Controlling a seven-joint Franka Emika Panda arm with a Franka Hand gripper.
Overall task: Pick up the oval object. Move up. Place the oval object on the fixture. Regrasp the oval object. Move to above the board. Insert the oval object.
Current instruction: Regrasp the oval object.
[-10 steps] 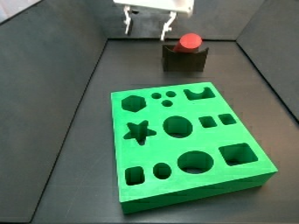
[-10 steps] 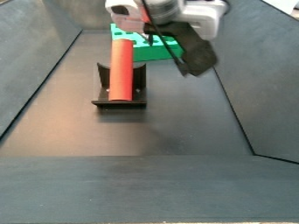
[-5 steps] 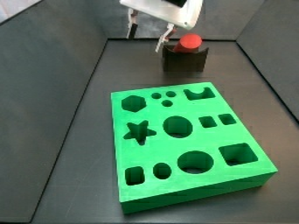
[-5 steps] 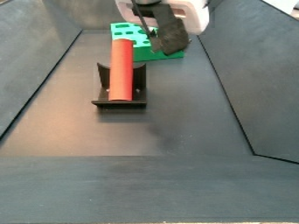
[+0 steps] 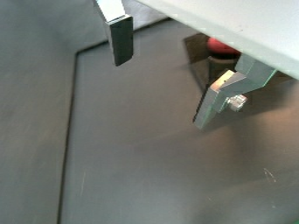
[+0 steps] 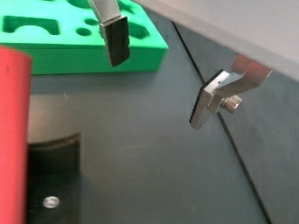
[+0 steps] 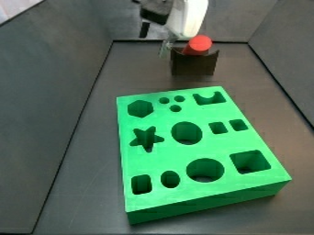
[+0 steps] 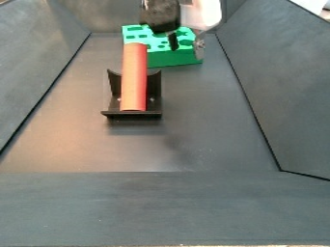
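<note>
The oval object [image 8: 133, 74], a smooth red-orange peg, leans upright at a slant in the notched top of the fixture [image 8: 131, 106], a small dark block standing on the dark tabletop [image 8: 168, 183]; in a side view its rounded red end [image 7: 196, 42] shows above the fixture [image 7: 194, 62] at the far end of the scene. The hand [image 7: 172, 27] hangs in the air just to the left of the peg's end in that side view, above the tabletop and not touching the peg. In both wrist views the two silver fingers [image 5: 118, 35] stand spread well apart with nothing between them, only the bare dark surface below; the opposite finger [image 6: 216, 98] carries a small screw on its plate. In a wrist view the peg [image 6: 10, 131] runs along the frame edge beside the hand [image 6: 158, 74], resting on the fixture [image 6: 47, 184], with the green board [image 6: 70, 44] beyond. The board [image 7: 196, 151] lies flat nearer the camera in a side view, its star, hexagon, round and square holes all unfilled. No brand, label or writing can be read on any item.
</note>
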